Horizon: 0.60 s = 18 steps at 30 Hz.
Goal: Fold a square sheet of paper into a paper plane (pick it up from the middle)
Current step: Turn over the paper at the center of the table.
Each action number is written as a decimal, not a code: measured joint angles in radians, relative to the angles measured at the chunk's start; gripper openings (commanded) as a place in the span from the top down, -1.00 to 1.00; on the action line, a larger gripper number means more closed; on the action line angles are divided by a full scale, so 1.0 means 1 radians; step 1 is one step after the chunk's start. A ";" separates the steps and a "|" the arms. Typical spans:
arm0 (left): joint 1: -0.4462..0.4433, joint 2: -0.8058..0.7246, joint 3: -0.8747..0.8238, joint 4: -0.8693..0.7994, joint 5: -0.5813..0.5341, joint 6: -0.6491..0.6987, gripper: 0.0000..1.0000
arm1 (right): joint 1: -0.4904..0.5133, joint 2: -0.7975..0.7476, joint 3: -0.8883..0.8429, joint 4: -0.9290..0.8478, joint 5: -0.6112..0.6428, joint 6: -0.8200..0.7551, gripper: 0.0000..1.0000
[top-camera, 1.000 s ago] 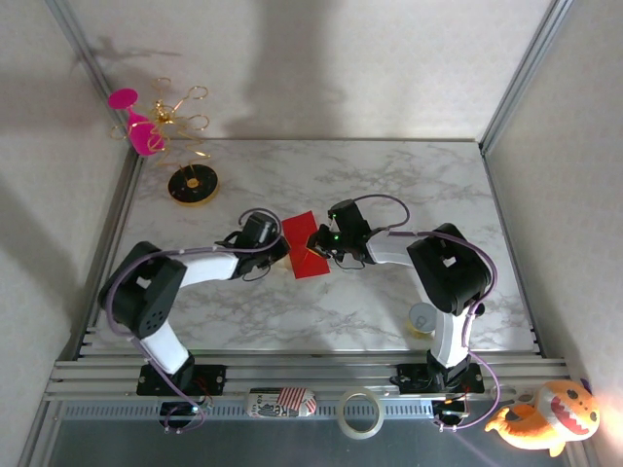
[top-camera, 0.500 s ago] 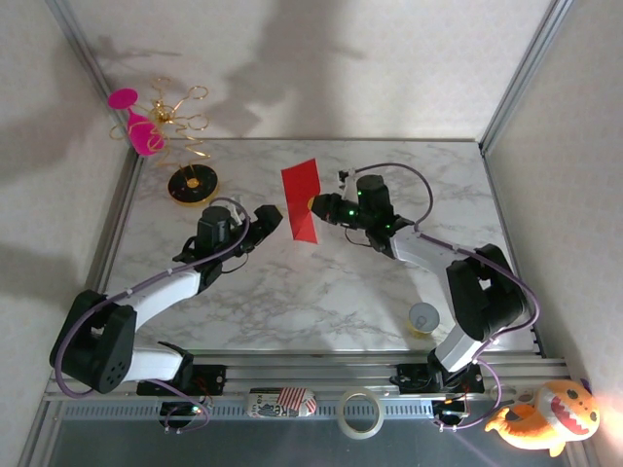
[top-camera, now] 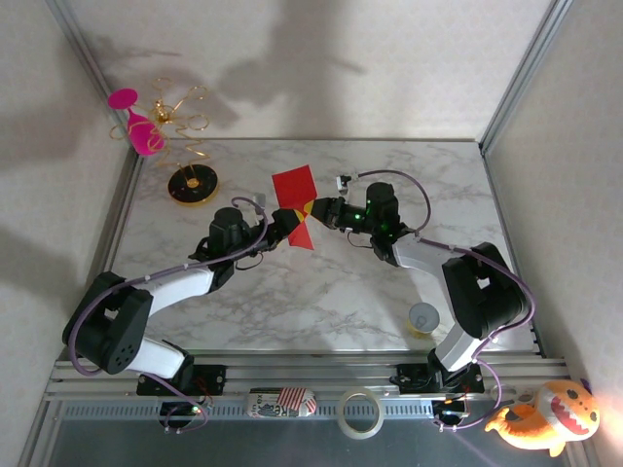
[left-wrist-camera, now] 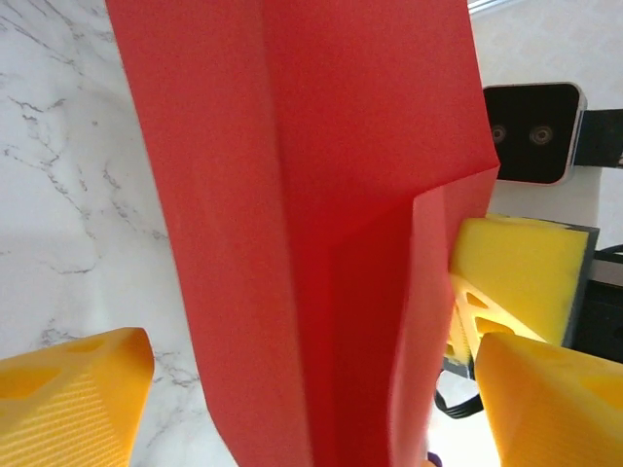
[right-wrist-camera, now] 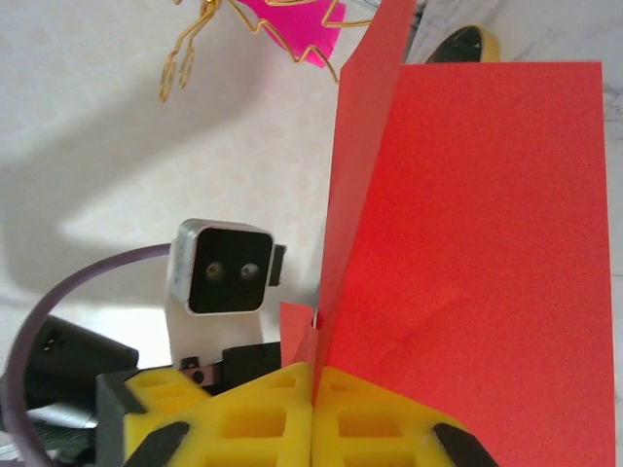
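Overhead view: the square sheet of paper, bright red, is held clear of the marble table above its middle, slightly left of centre, between the two arms. The right gripper reaches in from the right and is clenched on the sheet's lower right edge. The left gripper reaches in from the left, just beside the sheet's lower left part. Right wrist view: the two yellow fingers are pressed together with the paper's bottom edge pinched between them. One panel of the sheet faces the camera on the right, and a second panel rises from the pinch almost edge-on, so the sheet is bent along a crease. The left arm's wrist camera faces it from just beyond the paper. Left wrist view: the orange fingers stand wide apart with the creased sheet hanging between them. The left finger is clear of the paper, and contact at the right finger cannot be told. One yellow finger of the right gripper lies against the sheet's right edge. At the table's far left corner stand a pink wine glass and a gold wire rack on a round base.
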 measured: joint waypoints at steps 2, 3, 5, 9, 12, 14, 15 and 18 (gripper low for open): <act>0.000 0.000 0.000 0.017 0.000 0.003 -0.50 | -0.001 0.000 0.000 0.010 -0.013 0.007 0.82; 0.000 0.000 0.000 0.026 0.000 0.003 -0.43 | -0.001 0.001 0.000 0.013 -0.019 0.011 0.82; 0.000 0.000 0.000 0.042 0.000 0.004 -0.32 | -0.001 0.004 -0.001 0.019 -0.025 0.015 0.82; 0.000 -0.002 0.000 0.064 -0.001 0.005 -0.03 | -0.003 0.011 -0.001 0.019 -0.033 0.019 0.80; 0.000 -0.010 0.000 0.072 -0.002 0.008 0.18 | -0.005 0.011 -0.001 0.019 -0.034 0.021 0.78; 0.000 -0.018 0.000 0.076 -0.005 0.012 0.32 | -0.007 0.011 -0.001 0.019 -0.040 0.022 0.75; 0.000 -0.021 0.000 0.078 -0.005 0.017 0.39 | -0.009 0.011 -0.001 0.019 -0.041 0.022 0.72; 0.000 -0.030 0.000 0.077 -0.008 0.028 0.60 | -0.012 0.011 -0.001 0.017 -0.042 0.023 0.60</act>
